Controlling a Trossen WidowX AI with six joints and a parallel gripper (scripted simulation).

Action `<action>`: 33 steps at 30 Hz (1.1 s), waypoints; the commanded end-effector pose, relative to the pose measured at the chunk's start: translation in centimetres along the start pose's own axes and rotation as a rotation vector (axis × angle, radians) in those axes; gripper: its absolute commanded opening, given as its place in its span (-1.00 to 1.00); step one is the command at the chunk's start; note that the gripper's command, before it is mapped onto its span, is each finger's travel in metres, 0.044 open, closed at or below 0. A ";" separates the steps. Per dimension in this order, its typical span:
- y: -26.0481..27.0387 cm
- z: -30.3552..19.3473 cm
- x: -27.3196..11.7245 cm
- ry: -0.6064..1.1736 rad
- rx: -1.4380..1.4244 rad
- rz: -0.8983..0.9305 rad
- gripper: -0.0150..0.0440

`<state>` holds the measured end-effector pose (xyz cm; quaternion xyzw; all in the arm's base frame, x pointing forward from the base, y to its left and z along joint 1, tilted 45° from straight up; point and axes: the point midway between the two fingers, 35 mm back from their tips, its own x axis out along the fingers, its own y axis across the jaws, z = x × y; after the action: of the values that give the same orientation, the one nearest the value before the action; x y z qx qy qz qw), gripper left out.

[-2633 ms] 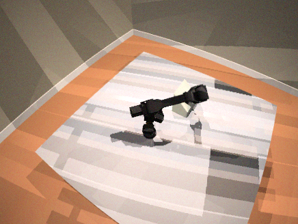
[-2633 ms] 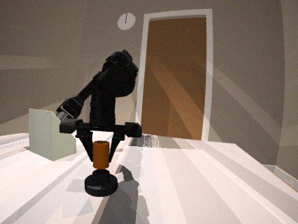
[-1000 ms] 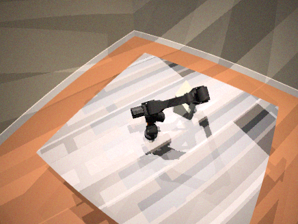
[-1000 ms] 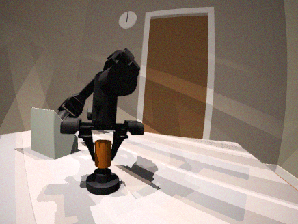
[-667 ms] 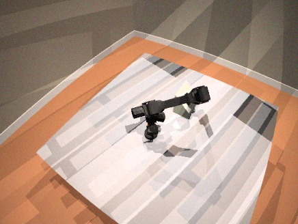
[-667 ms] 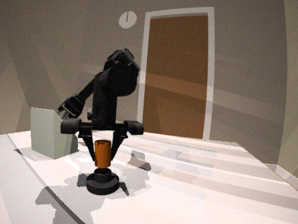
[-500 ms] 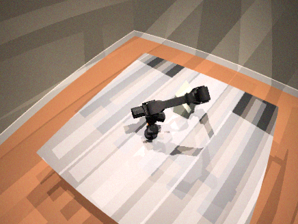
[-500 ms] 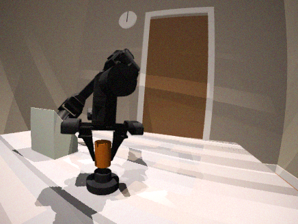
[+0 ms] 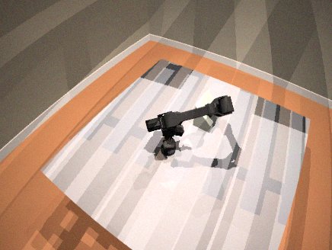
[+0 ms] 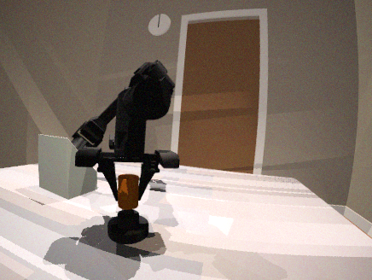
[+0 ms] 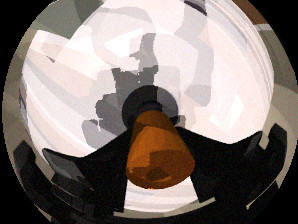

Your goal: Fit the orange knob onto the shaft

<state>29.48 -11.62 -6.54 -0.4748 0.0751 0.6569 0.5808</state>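
The orange knob (image 10: 128, 192) (image 11: 159, 162) is upright between the fingers of my gripper (image 10: 128, 200) (image 11: 153, 132), which is shut on it. The round black pedestal (image 10: 128, 232) (image 11: 132, 106) (image 9: 168, 151) stands directly below. The dark shaft (image 10: 129, 218) rises from its middle, and much of it shows under the knob's lower end. The knob is at about the shaft's top, well above the pedestal's base; whether it touches the shaft or its hole has started over it cannot be told. The flat sides of hole and shaft are hidden. In the top view the arm hides nearly all of the knob.
A pale grey-green block (image 10: 55, 166) (image 9: 204, 123) stands on the table behind the pedestal, beside the arm, left in the exterior view. The arm reaches over the pedestal from behind. Shadows and striped light patches cross the tabletop (image 9: 164, 206) (image 10: 273, 222).
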 end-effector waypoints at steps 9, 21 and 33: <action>-0.2 -0.3 -0.2 0.006 0.536 -0.003 -0.49; -0.2 -0.1 0.2 0.004 1.350 -0.005 -0.49; -0.1 0.2 0.2 0.002 2.177 -0.007 -0.49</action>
<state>29.68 -11.55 -6.64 0.0684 0.5154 0.4121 0.7482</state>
